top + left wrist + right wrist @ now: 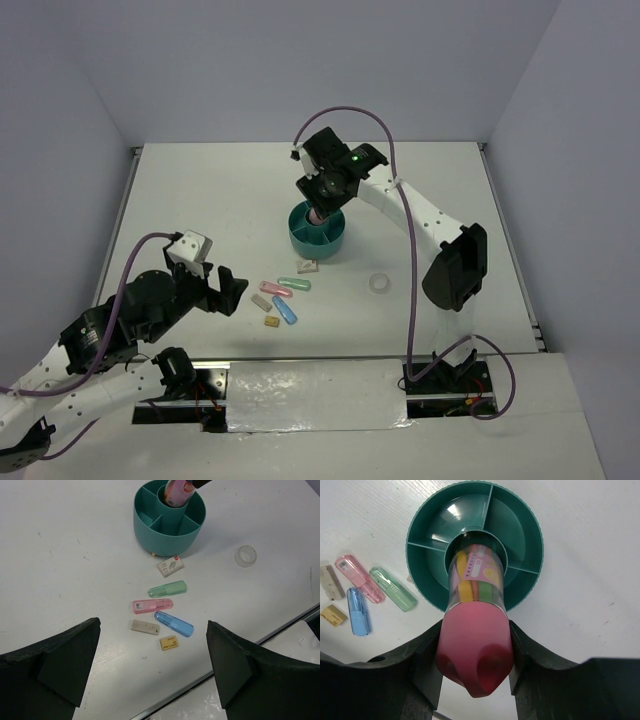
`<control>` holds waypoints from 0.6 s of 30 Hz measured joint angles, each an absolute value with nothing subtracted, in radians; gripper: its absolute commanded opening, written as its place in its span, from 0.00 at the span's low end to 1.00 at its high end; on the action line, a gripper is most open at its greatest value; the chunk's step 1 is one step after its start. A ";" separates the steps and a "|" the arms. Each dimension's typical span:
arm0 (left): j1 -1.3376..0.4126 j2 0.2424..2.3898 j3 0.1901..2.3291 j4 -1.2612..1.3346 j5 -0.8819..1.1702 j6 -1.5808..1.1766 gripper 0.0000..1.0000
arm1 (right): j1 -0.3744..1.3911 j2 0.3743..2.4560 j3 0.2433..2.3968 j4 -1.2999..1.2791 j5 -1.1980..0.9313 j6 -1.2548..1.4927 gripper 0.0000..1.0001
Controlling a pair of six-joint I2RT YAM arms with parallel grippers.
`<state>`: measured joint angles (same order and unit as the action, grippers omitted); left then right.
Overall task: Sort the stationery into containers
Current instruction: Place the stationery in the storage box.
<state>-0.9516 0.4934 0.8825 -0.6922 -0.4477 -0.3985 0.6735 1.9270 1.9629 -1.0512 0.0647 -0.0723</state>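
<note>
The teal organiser [318,232] [150,517] [520,535] stands mid-table. My right gripper [322,192] [476,635] is above it, shut on the pink tube [475,650], whose lower end sits in the central cup. Left of the organiser's front lie a white eraser [170,566], green capsule [167,588], pink capsule [152,605], blue capsule [173,624], beige eraser [145,627] and yellow eraser [169,643]. A clear tape ring [245,556] [379,284] lies apart to the right. My left gripper [228,290] [152,645] hangs open and holds nothing, just short of the capsules.
The table's front edge with its metal strip [260,640] runs close in front of the small pieces. The right arm's black elbow link [455,265] hangs over the table right of the tape ring. Pale walls close in the far and side edges.
</note>
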 measured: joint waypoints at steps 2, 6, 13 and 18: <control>-0.952 0.493 0.881 -0.692 -0.448 -0.398 0.99 | 0.673 1.933 1.966 -1.052 0.064 -0.072 0.45; -0.952 0.493 0.881 -0.692 -0.448 -0.399 0.99 | 0.673 1.954 1.996 -1.063 0.063 -0.071 0.68; -0.952 0.494 0.881 -0.692 -0.450 -0.400 0.99 | 0.673 1.962 2.083 -1.069 0.049 -0.072 1.00; -0.952 0.498 0.881 -0.698 -0.474 -0.416 0.99 | 0.671 1.932 2.128 -1.083 0.046 -0.067 1.00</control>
